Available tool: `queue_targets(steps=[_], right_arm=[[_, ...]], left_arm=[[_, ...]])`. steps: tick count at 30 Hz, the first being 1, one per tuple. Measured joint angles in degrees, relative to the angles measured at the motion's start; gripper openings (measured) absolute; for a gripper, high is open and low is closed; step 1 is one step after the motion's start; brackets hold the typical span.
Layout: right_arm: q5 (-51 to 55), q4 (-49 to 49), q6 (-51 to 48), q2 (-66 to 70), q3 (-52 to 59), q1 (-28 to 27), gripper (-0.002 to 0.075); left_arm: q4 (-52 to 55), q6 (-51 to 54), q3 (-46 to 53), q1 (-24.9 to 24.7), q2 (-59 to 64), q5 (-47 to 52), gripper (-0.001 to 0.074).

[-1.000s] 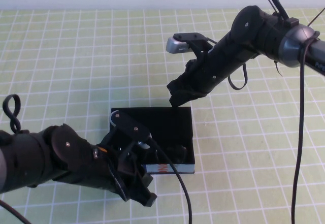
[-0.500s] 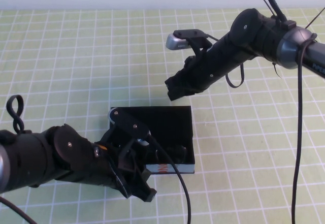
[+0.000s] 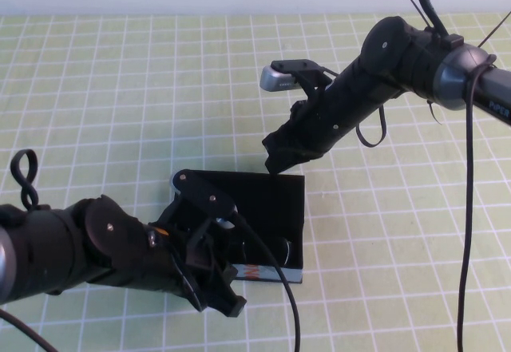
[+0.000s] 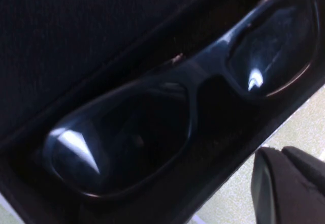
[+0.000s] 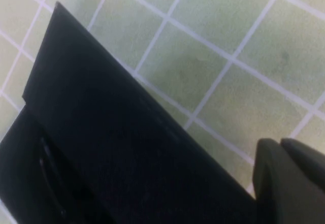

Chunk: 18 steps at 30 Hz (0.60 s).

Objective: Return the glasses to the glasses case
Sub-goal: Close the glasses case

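Fingers shut and empty on both: left gripper (image 3: pixel 227 304) hovers at the black hinged glasses case (image 3: pixel 283 200), black-framed glasses (image 4: pixel 167 107) inside; right gripper (image 3: pixel 279 158) nudges its lid. Next: closing.

The place looks like a robotics lab or test bench rather than a home. The surface (image 3: pixel 120 88) is covered by a pale green mat ruled with a regular white grid, ending at a plain white wall. Two black robot arms with exposed cables reach over it; the left end effector (image 3: pixel 219 292) and right end effector (image 3: pixel 283 152) hang above a black glasses case (image 3: pixel 279 200).
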Motion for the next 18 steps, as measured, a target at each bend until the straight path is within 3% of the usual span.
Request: queue_targets(steps=[18], right_arm=[[3.57, 5.34, -5.78, 0.00, -0.04, -0.38, -0.0017]], left_arm=[[0.22, 0.65, 0.00, 0.00, 0.00, 3.64, -0.0003]])
